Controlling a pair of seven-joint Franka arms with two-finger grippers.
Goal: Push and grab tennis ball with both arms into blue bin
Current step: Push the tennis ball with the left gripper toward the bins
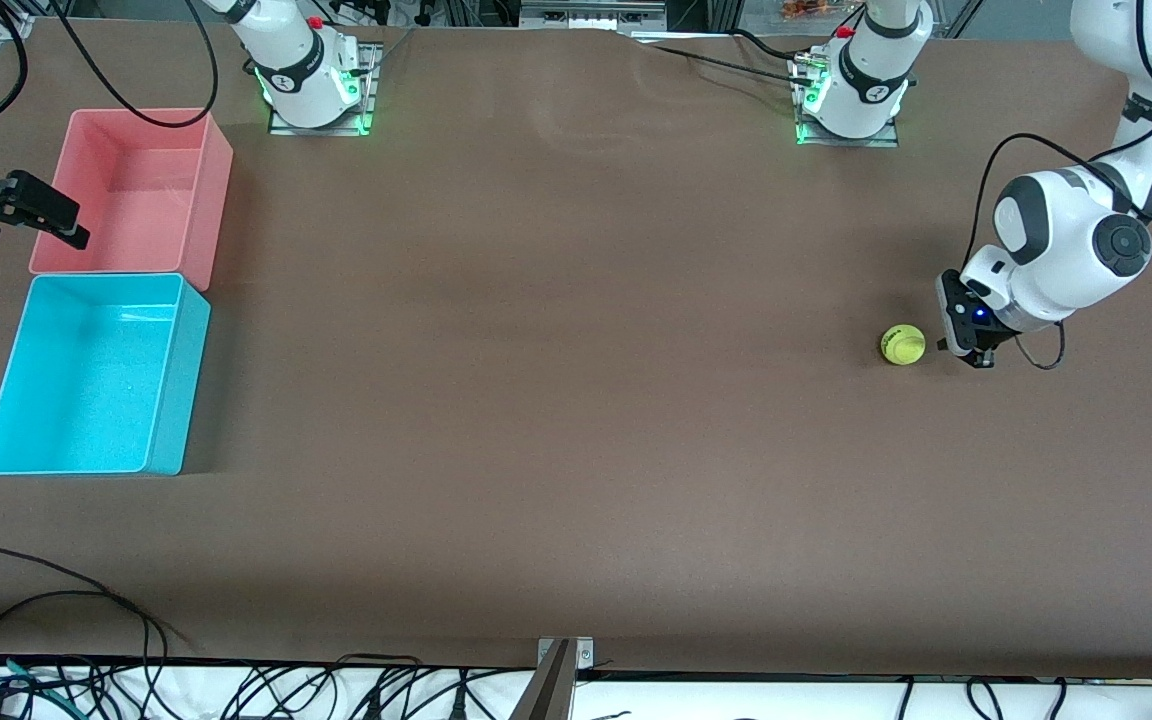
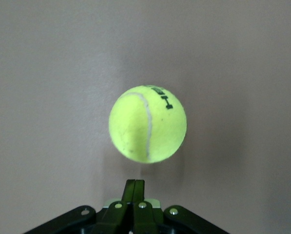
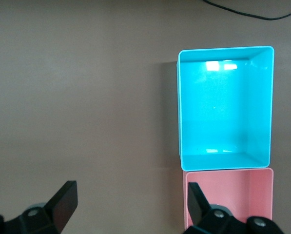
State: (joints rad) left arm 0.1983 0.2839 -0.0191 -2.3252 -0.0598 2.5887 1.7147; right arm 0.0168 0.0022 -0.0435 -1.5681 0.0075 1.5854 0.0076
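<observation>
You see 1 tennis ball [image 1: 902, 345] and 2 bins, blue bin [image 1: 171, 385] w/ pink bin [image 1: 216, 190]. Ball lies on surface [image 1: 556, 400] just beside left pincer [image 1: 971, 352], fingers closed, empty. Right pincer [image 1: 71, 230] hangs by pink bin, spread wide, empty.

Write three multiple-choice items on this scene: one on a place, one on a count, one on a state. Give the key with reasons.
1. Where is the tennis ball?
A. in the pink bin
B. on the table beside the left gripper
C. in the blue bin

2. How many bins stand on the table?
A. one
B. two
C. three

3. How are the right gripper jaws?
A. open
B. shut on the ball
C. shut on a bin rim

Key: 1 B, the ball lies on bare table next to that gripper. 2 B, one pink, one blue. 3 A, the right wrist view shows a wide gap with nothing between.
</observation>
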